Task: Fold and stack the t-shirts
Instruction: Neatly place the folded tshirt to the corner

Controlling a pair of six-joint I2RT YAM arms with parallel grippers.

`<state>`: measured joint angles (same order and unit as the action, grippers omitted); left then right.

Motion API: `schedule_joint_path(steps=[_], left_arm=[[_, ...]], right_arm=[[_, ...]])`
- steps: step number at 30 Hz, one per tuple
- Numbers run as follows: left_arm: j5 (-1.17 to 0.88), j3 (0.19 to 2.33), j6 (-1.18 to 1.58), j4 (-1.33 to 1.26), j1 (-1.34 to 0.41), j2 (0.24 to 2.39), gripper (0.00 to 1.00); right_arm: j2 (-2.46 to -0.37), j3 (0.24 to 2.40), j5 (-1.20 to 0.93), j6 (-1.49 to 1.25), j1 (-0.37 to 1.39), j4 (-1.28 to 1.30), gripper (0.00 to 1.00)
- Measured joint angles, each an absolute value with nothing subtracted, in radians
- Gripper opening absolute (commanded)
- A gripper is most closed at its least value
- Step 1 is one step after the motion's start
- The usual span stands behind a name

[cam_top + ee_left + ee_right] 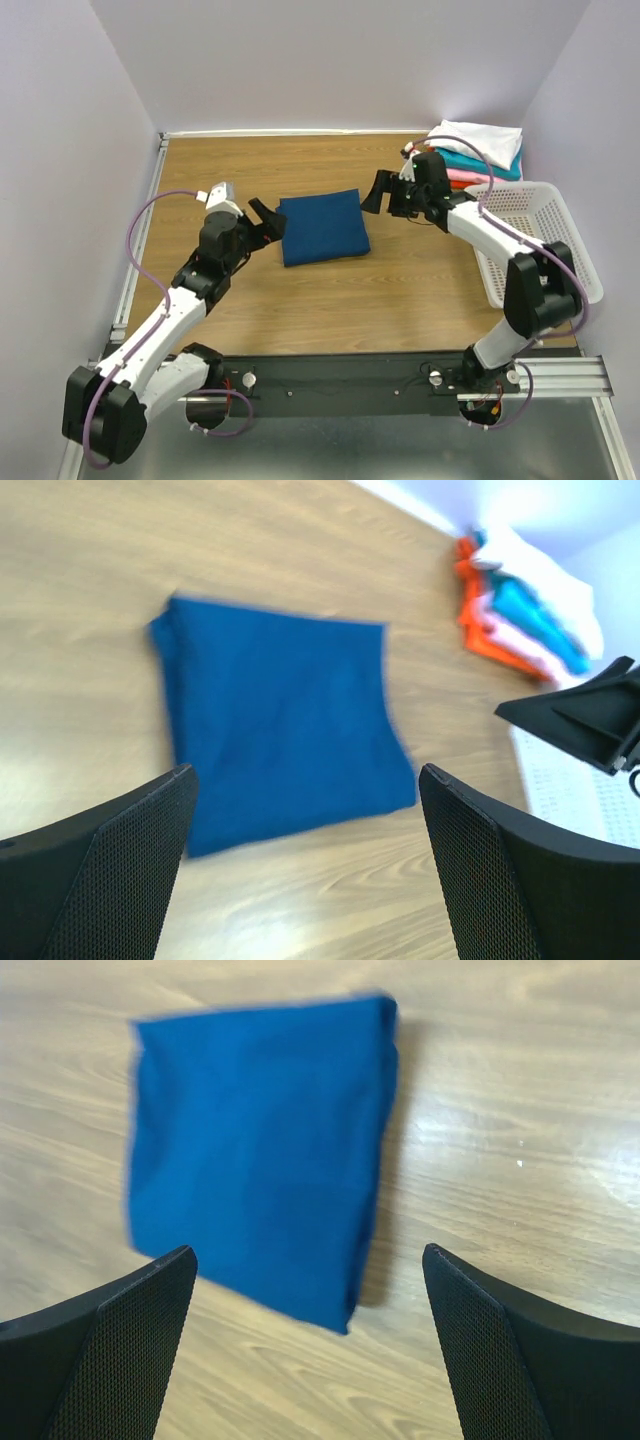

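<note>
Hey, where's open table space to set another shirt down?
Bare wood lies behind the folded blue shirt up to the back wall, and in front of it toward the arm bases. The right side is crowded: shirt stack and basket.

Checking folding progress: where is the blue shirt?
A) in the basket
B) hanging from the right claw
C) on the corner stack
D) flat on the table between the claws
D: the folded blue shirt lies flat on the table, between the open left claw and right claw.
</note>
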<state>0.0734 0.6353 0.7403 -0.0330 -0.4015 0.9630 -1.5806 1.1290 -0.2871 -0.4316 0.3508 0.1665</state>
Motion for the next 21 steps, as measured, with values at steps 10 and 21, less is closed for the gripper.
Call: schedule_joint_path(steps=[10, 21], left_arm=[[0.180, 0.519, 0.791, 0.167, -0.402, 0.775, 0.98], [0.198, 0.492, 0.812, 0.198, -0.402, 0.704, 0.98]], right_arm=[[-1.814, 1.238, -0.188, -0.414, 0.428, 0.229, 0.92], [-1.972, 1.319, -0.105, -0.406, 0.475, 0.234, 0.72]])
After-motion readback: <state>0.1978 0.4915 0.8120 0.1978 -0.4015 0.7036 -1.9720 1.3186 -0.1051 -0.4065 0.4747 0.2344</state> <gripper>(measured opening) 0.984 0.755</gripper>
